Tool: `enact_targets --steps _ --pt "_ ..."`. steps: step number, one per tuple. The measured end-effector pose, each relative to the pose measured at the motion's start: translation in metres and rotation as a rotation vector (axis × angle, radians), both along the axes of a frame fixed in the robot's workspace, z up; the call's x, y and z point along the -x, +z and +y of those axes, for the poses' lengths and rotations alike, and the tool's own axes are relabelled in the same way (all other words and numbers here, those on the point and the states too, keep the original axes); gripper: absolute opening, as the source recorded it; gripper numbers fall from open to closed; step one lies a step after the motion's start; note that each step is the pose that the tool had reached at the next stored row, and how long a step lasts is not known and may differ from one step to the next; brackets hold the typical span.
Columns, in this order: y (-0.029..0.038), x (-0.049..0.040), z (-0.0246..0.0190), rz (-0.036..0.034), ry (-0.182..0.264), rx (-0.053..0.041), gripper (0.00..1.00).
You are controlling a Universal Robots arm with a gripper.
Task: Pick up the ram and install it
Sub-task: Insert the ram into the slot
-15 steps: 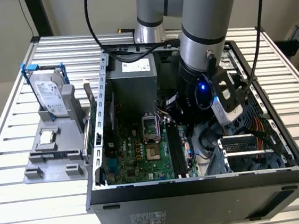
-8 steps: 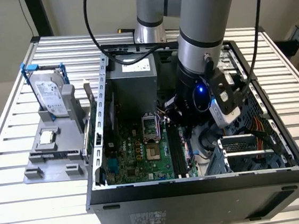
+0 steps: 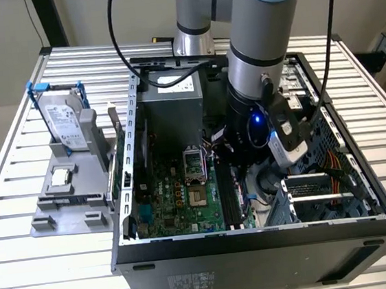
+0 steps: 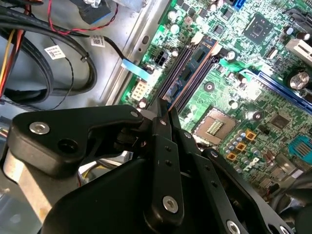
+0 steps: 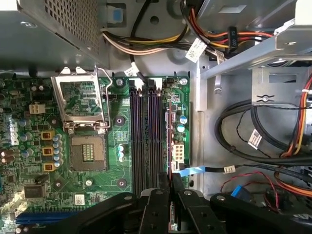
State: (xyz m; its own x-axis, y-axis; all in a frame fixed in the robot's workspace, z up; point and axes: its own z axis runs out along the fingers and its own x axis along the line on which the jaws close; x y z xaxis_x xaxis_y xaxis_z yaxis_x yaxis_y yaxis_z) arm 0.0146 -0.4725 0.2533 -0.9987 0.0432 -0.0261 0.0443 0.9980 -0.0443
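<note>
The ram [image 5: 169, 136] is a thin dark stick seen edge-on. It lies in line with the black memory slots [image 5: 146, 136], on their side towards the case's cable bay. In the second wrist view the ram [image 4: 197, 61] shows its blue face and dark chips, and runs away from the fingertips. My gripper [image 5: 171, 183] is shut on the near end of the ram; its black fingers [image 4: 163, 161] meet on the stick. I cannot tell whether the ram sits down in a slot. In the exterior view my arm [image 3: 255, 76] reaches down into the open computer case over the green motherboard [image 3: 177, 194].
A CPU socket [image 5: 87, 146] lies beside the slots. Cable bundles [image 5: 253, 131] fill the bay past the board's edge. The power supply [image 3: 168, 105] stands at the back of the case. Outside, a hard drive in a blue bracket [image 3: 63, 120] rests on a grey fixture [image 3: 67, 199].
</note>
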Motion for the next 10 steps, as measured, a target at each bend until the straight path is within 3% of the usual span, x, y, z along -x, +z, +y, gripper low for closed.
enact_targets --steps 10 --pt "-0.0102 0.0024 0.0009 0.0 0.002 0.0037 0.0"
